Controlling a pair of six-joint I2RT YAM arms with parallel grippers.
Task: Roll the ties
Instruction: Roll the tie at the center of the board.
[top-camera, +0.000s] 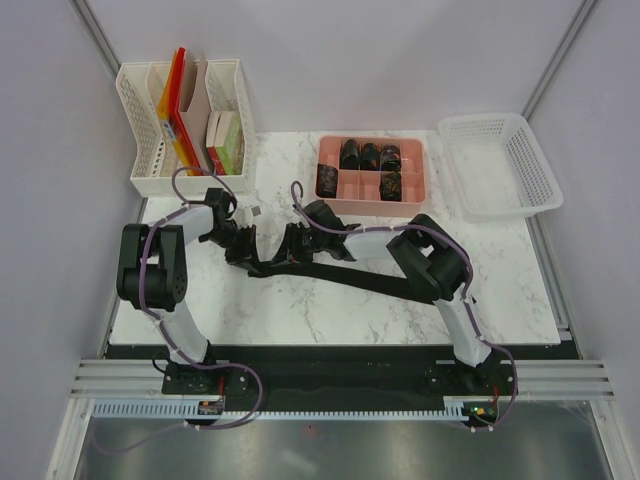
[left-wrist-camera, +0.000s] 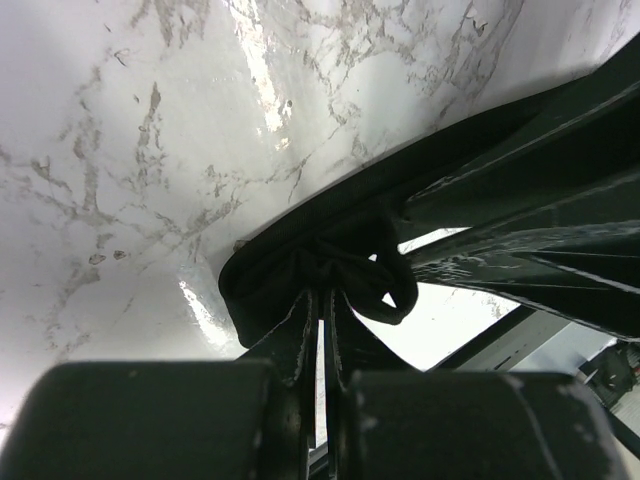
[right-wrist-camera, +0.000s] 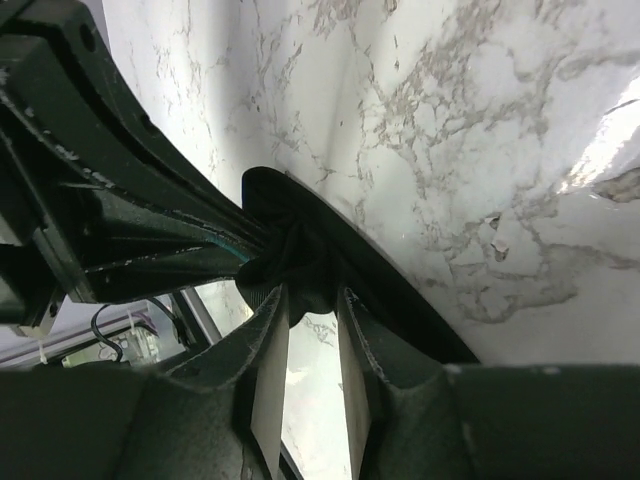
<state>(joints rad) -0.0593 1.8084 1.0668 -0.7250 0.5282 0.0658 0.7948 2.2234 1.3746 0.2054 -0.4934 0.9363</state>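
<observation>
A blackish tie (top-camera: 345, 276) lies as a long strip across the marble table (top-camera: 330, 320), running from the middle left towards the right arm. Its left end is bunched into a small fold between both grippers. My left gripper (top-camera: 240, 250) is shut on this bunched end, as the left wrist view shows (left-wrist-camera: 322, 295), with the tie (left-wrist-camera: 300, 255) curling round its tips. My right gripper (top-camera: 296, 244) faces it from the right. In the right wrist view it (right-wrist-camera: 312, 290) is partly open at the same fold of the tie (right-wrist-camera: 290, 250) at its tips.
A pink divided tray (top-camera: 428, 186) at the back holds several rolled ties (top-camera: 370, 156). A white mesh basket (top-camera: 500, 165) stands at the back right. A white organizer (top-camera: 150, 150) with folders and boxes stands at the back left, close behind the left arm.
</observation>
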